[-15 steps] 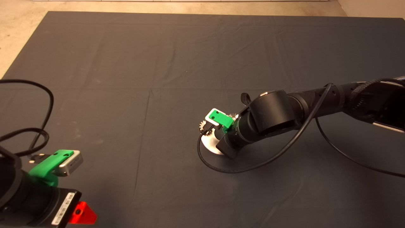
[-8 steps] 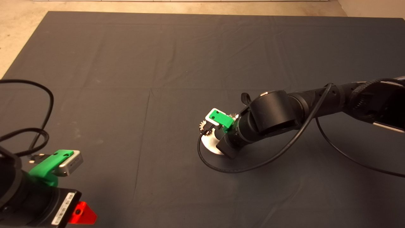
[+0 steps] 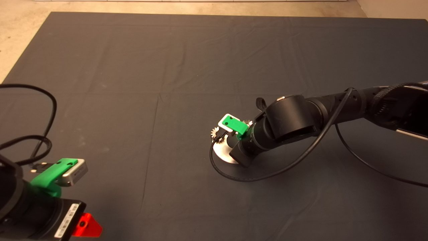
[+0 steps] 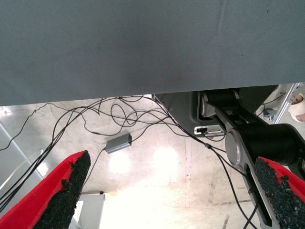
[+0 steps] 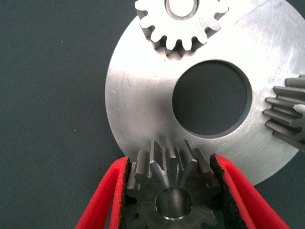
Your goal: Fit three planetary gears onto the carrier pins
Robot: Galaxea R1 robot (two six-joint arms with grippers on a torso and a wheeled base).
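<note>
Right claw (image 5: 169, 191) is clamped on the third planetary gear (image 5: 169, 188), pads touching its teeth on both sides, directly over the rim of the silver carrier disc (image 5: 143, 109). Gear's centre hole shows metal inside, so I judge it's on or nearly on its pin, but can't confirm seating. Other two gears look mounted: one (image 5: 181, 21) on the far side of the disc, one (image 5: 288, 112) at the edge of the wrist view. Vs. a sec ago, head view shows the right arm (image 3: 291, 120) has barely moved. Left claw (image 4: 167, 200) is parked at lower left, spread wide, holding nothing. Room: disc (image 3: 222, 152) sits mid-tabletop (image 3: 133, 67), well away from mat edges, plenty of open space for retreat.
</note>
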